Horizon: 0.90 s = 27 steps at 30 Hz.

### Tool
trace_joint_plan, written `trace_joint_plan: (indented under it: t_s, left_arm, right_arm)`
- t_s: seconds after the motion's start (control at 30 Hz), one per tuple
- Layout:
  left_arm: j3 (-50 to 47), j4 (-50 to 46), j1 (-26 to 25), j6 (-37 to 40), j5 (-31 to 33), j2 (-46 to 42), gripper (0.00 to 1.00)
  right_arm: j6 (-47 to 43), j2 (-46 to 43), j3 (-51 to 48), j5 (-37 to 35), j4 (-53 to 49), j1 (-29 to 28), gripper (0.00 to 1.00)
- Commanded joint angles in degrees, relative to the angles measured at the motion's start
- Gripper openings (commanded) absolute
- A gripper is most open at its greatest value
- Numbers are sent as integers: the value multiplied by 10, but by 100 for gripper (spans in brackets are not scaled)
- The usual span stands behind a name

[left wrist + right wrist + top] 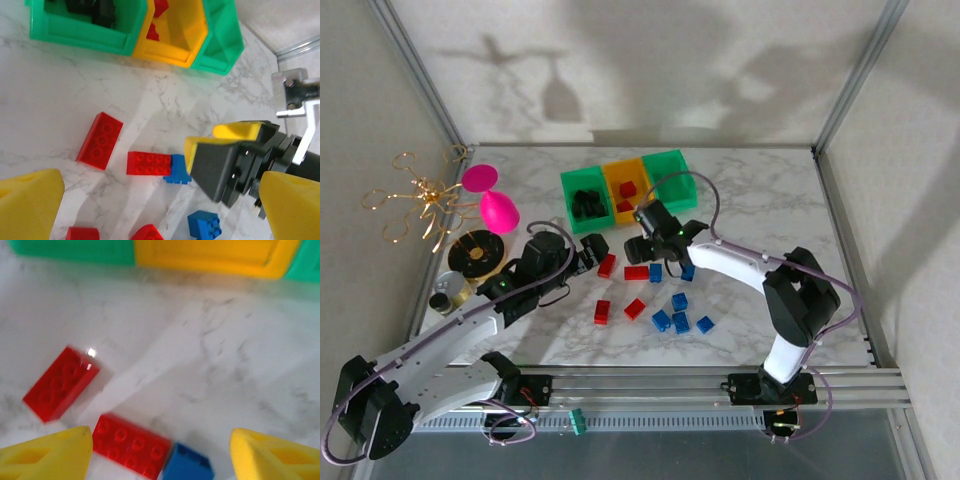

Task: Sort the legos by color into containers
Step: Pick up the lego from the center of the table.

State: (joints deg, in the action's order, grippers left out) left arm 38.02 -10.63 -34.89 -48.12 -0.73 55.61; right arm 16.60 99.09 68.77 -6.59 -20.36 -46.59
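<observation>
The flat red brick (131,445) lies on the worktop (760,200) just below the right hand (160,460), with a blue brick (187,467) touching its right end. In the right wrist view its long axis runs almost straight from one yellow finger (45,455) to the other, dipping a little toward the blue brick. The fingers stand well apart and hold nothing, with the brick between them. Closing along this line would likely squeeze red and blue together end to end. A turn of the wrist to take the red brick across its narrow width looks like the safer grip.

A second red brick (607,265) lies tilted just to the left, apart from the pair and nearer the left hand (590,250). That hand is also spread wide and holds nothing. The right arm is plainly the nearer one for the red-and-blue pair.

Beyond both hands sit the bins. The orange bin (620,170) has red bricks in it and lies straight ahead of the right hand, so the carry for a red brick should be short
</observation>
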Motion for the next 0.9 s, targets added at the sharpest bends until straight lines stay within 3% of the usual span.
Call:
trace_joint_plan:
  t_s: [0.0, 0.27, 0.87]
  left_arm:
    - [-24, -19, -8, -21, -2, -25, 100]
    - [-58, -47, -8, -37, 24, -62, 100]
    - [-72, -92, -8, -53, 62, -115, 100]
  right_arm:
    - [-16, -15, -27, 19, 0, -14, 74]
    - [-60, 21, -28, 44, -8, -50, 79]
    - [-186, 121, 76, -25, -74, -65, 85]
